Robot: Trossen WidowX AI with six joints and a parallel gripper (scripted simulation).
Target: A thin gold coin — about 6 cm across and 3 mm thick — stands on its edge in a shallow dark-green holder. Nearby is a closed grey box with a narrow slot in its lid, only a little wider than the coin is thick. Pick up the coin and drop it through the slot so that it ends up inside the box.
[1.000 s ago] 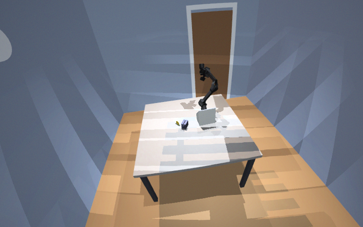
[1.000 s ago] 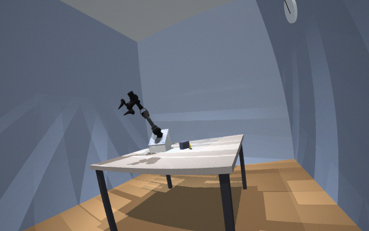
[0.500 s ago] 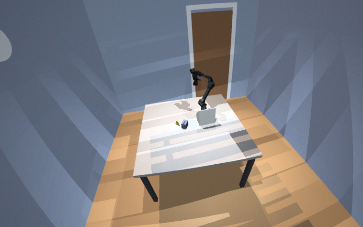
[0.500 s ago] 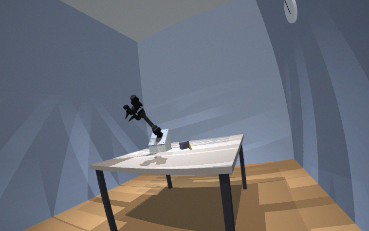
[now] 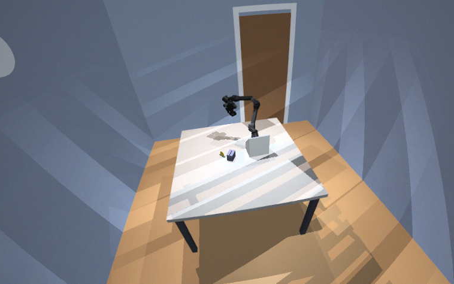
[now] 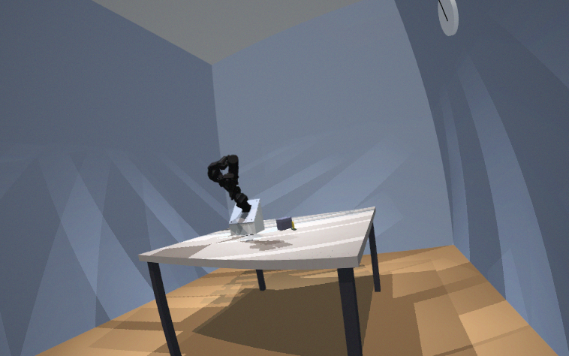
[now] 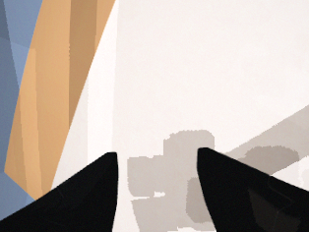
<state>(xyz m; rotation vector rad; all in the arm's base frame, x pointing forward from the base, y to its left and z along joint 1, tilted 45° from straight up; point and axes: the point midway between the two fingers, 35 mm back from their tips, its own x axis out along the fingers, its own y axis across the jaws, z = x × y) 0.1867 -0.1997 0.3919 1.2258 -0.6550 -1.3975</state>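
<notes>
The gold coin (image 5: 221, 153) (image 6: 292, 224) stands on edge in its dark-green holder, of which only a little shows around the coin's foot. The closed grey box (image 5: 231, 156) (image 6: 284, 224) stands right beside it, with the dark slot in its lid visible in the top view. My gripper (image 7: 157, 159) is partly open and empty, high above the table, on the door side of the coin and box. The wrist view shows bare table and arm shadow between and beyond the two black fingers; the coin, holder and box are outside that view.
A light grey slanted block (image 5: 258, 146) (image 6: 257, 223) stands at the arm's base, with the box between it and the coin. The white table (image 5: 200, 193) (image 6: 322, 260) ends at an edge that shows at the left of the wrist view, with wooden floor beyond.
</notes>
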